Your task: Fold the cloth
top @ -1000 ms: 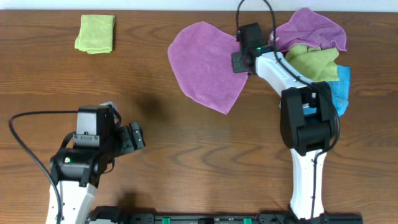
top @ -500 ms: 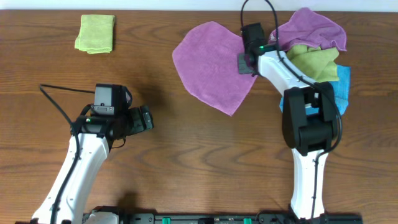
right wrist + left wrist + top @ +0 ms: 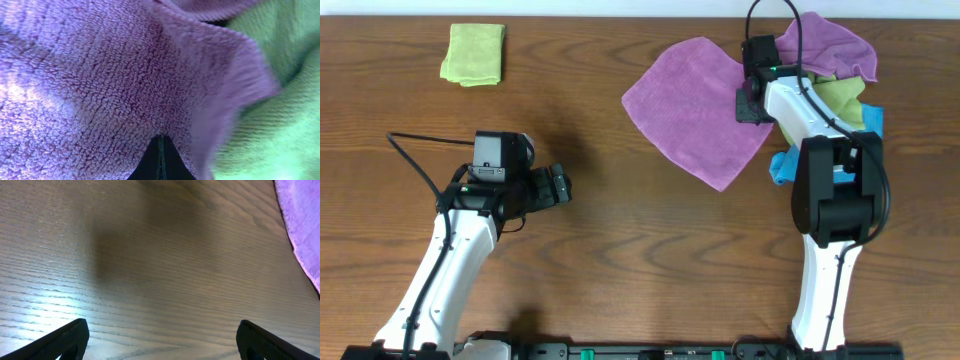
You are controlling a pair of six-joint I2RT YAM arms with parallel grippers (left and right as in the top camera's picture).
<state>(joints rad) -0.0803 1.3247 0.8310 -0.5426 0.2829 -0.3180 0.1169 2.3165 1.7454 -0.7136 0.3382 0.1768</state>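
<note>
purple terry cloth (image 3: 695, 115), a flat rounded wedge with its tip toward 5 o'clock, lies on the wood-grain table (image 3: 620, 260) at 1 o'clock. its 3 o'clock edge is pinched in the closed right gripper (image 3: 752, 100), beside a rumpled purple, green and blue pile (image 3: 840, 95). left gripper (image 3: 558, 185) at 9 o'clock: fingers spread wide, nothing held, over bare wood.
</note>
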